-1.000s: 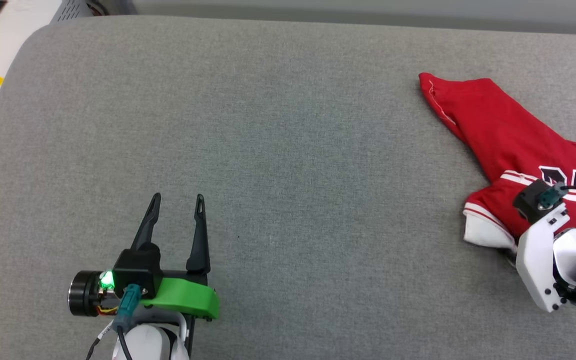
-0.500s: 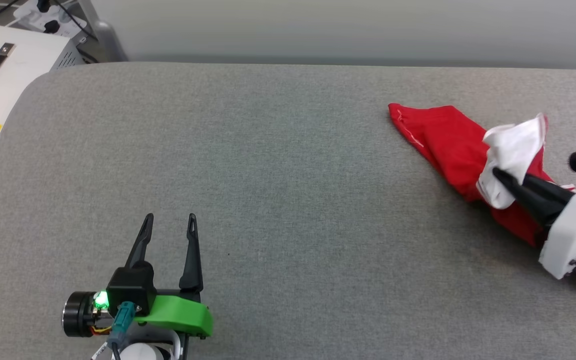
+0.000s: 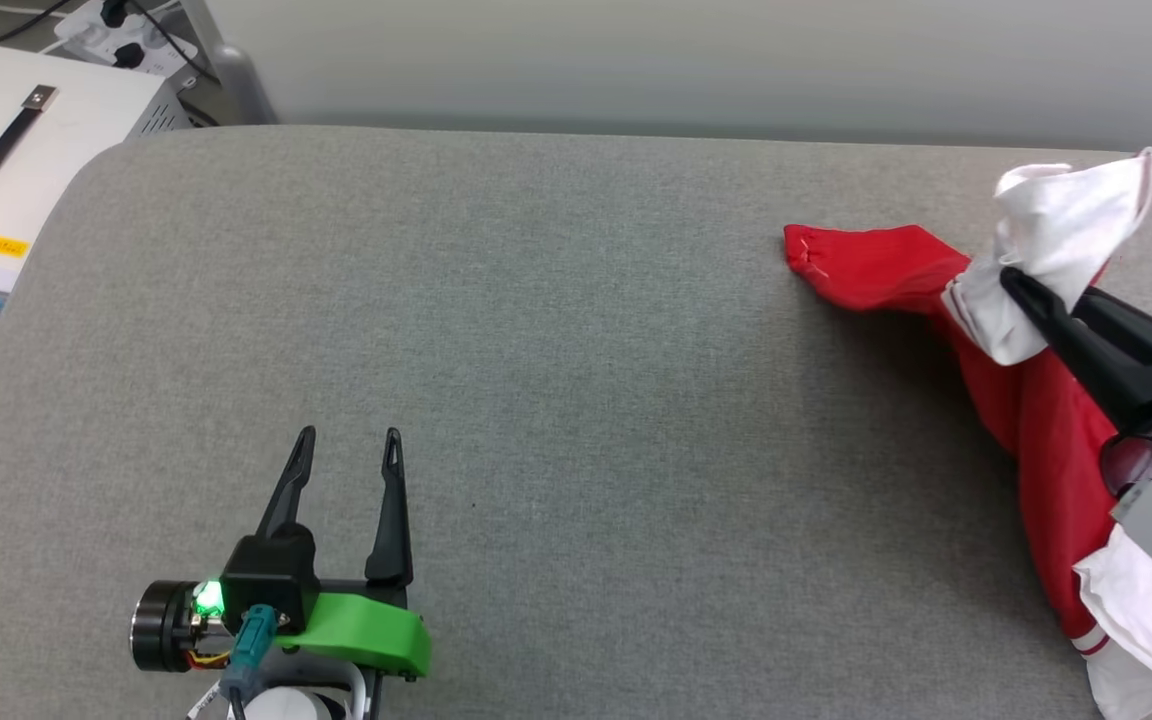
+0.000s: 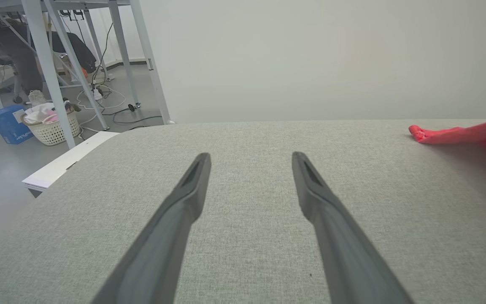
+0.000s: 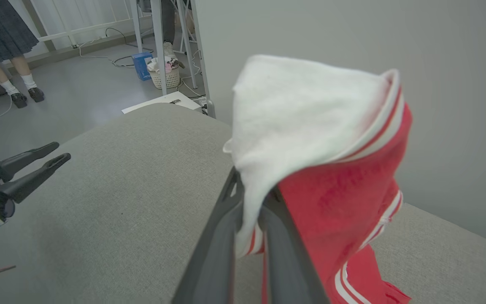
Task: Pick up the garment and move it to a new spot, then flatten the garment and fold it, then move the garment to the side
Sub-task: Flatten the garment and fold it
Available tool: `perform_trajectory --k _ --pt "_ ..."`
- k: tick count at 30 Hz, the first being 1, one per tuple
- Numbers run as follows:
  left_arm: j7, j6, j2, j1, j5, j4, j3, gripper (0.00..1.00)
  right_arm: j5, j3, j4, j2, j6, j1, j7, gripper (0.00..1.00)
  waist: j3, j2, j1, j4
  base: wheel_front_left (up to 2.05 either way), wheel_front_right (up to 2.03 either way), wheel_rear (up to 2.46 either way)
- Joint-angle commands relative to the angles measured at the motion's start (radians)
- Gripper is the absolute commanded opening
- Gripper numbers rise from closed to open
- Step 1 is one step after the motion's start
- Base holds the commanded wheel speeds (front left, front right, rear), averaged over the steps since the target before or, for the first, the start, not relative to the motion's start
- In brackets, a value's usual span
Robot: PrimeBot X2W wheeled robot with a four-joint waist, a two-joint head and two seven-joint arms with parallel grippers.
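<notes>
**Head view.** Shows the garment (image 3: 1026,420) at the right side of the desk (image 3: 576,350), pinched by one white sleeve between the closed fingers of the right gripper (image 3: 1011,282) and held partly clear of the surface. Places the long axis on a diagonal, from a red end lying on the desk left of the grip to the second white sleeve at the near right corner. Has the gripped sleeve pointing up and away, past the fingertips. Shows the left gripper (image 3: 350,440) near the front left, well apart from the cloth, fingers spread and empty.

**Left wrist view.** Looks along the parted fingers of the left gripper (image 4: 250,157) over bare desk (image 4: 395,211). Catches the red end of the garment (image 4: 458,133) at the far right, its tip pointing left.

**Right wrist view.** Confirms the fingers of the right gripper (image 5: 253,198) shut on the sleeve, the garment (image 5: 336,190) draped over and hanging below them. Shows the left gripper (image 5: 60,152) open at the left edge.

**Reading.** Suggests the first step, pick-up and transfer, with flattening and folding not yet begun. Calls next for a swing toward the open middle and down, laying the garment on the desk and letting go. Risks slippage from so thin a pinch.
</notes>
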Motion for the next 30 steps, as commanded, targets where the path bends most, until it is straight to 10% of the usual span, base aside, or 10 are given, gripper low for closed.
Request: perform_trajectory --k 1,9,21,30 --pt "-0.006 -0.001 -0.003 0.002 0.001 -0.003 -0.003 1.0 -0.011 0.012 -0.007 0.01 0.0 -0.025 0.008 0.0 0.016 0.0 0.0 0.016 0.0 0.0 0.0" --pt "-0.006 0.006 -0.003 -0.042 -0.013 -0.004 -0.023 1.0 -0.064 0.274 0.119 0.07 0.0 -0.266 0.048 0.0 0.09 0.0 0.0 0.065 0.0 0.0 0.0" --pt "-0.006 0.034 -0.003 -0.118 -0.051 0.002 -0.07 1.0 -0.032 0.889 0.702 0.348 0.0 -0.625 0.018 0.0 0.197 0.0 0.0 0.131 0.0 0.0 0.0" --pt "-0.006 0.047 -0.003 -0.126 -0.059 0.011 -0.075 1.0 0.046 1.053 0.971 0.447 0.0 -0.628 -0.039 0.0 0.197 0.0 0.0 0.14 0.0 0.0 0.0"
